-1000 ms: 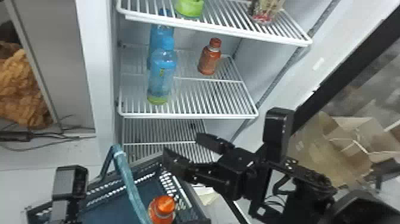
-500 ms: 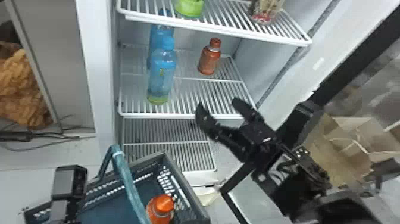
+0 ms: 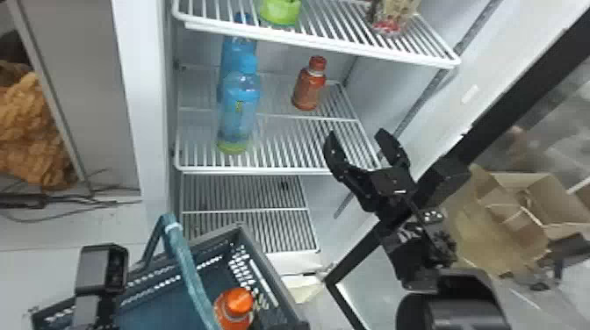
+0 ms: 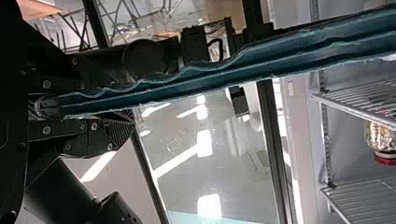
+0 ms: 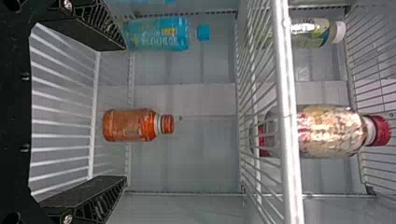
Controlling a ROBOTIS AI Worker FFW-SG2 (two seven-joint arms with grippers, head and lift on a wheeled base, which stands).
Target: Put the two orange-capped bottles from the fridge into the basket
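Presently, at lower left, the left gripper [image 3: 101,268] is clamped on the teal basket handle [image 3: 186,263]. One orange-capped bottle [image 3: 235,309] sits inside the gray basket [image 3: 271,270], bottom center-left. The second orange-capped bottle [image 3: 308,90] stands upright on the middle visible fridge shelf [image 3: 281,170], upper center. Right of center, the right gripper [image 3: 356,135] is open, apart from that bottle.

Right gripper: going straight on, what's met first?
Likely the orange-capped bottle on the fridge shelf, lined up with the gap between the open jaws of the right gripper; depth is unclear.
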